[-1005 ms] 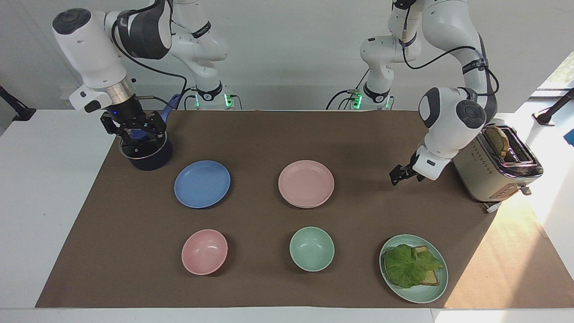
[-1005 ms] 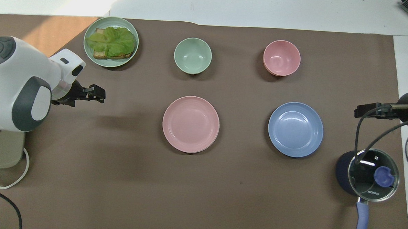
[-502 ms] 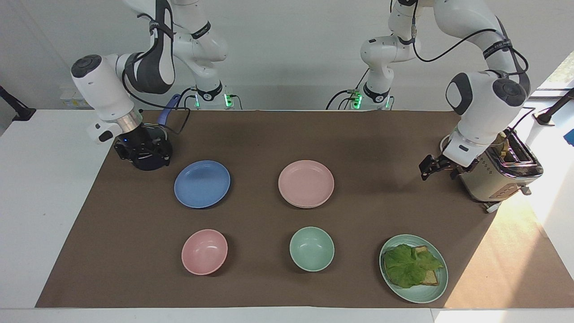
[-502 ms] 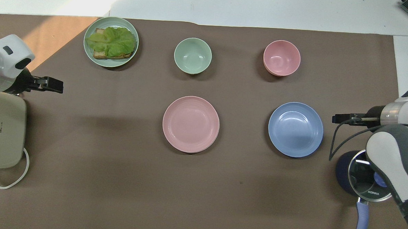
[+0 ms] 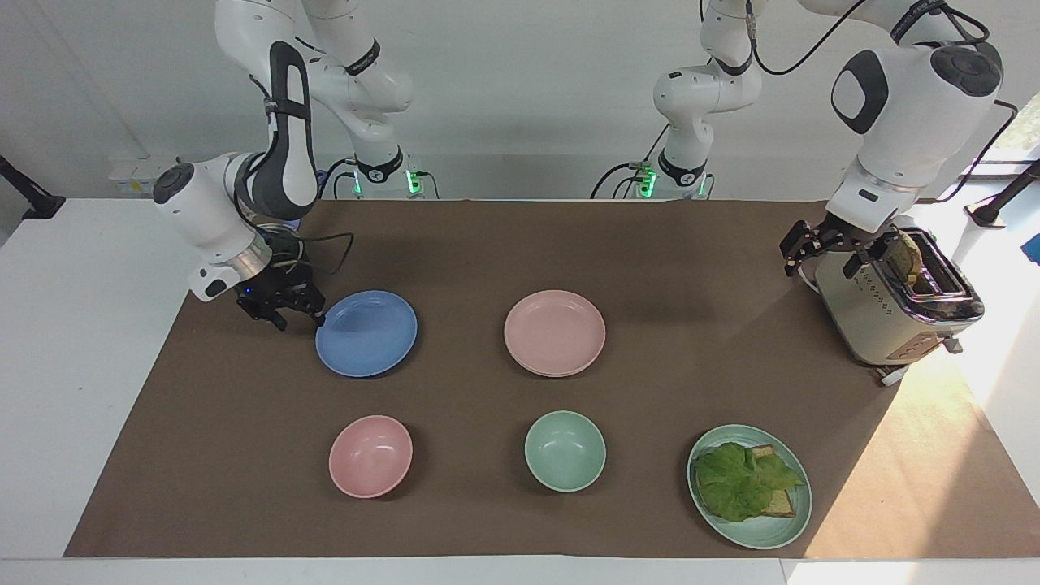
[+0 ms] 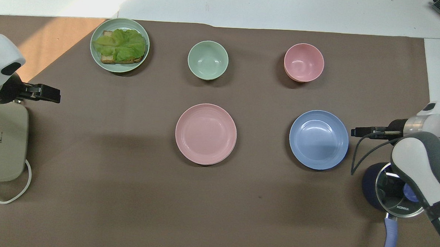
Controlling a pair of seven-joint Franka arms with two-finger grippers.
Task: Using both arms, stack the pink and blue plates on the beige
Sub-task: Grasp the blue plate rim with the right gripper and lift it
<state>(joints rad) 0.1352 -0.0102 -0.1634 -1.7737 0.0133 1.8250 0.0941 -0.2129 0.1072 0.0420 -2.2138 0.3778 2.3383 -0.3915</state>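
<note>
The pink plate lies flat at the middle of the brown mat. A thin second rim shows under its edge, as if it rests on another plate of the same size; I cannot tell that one's colour. The blue plate lies flat beside the pink plate, toward my right arm's end of the tabletop, with a clear gap between the two.

My right claw is low over the mat, at the blue plate's rim on the side away from the pink plate. Its fingers stand apart and hold nothing. No fingertip touches the rim. My left claw is well apart from the pink plate, toward my left arm's end. It is raised over the end of the toaster, spread wide and empty.

A slice of bread stands in the toaster's slot. Farther from me than the pink plate sits a mint-green bowl. A pink bowl sits equally far out, toward my right arm's end. A mint-green plate with lettuce on toast lies toward my left arm's end. Nearer to me than the pink plate, at my right arm's end, stands a dark pot with a glass lid.
</note>
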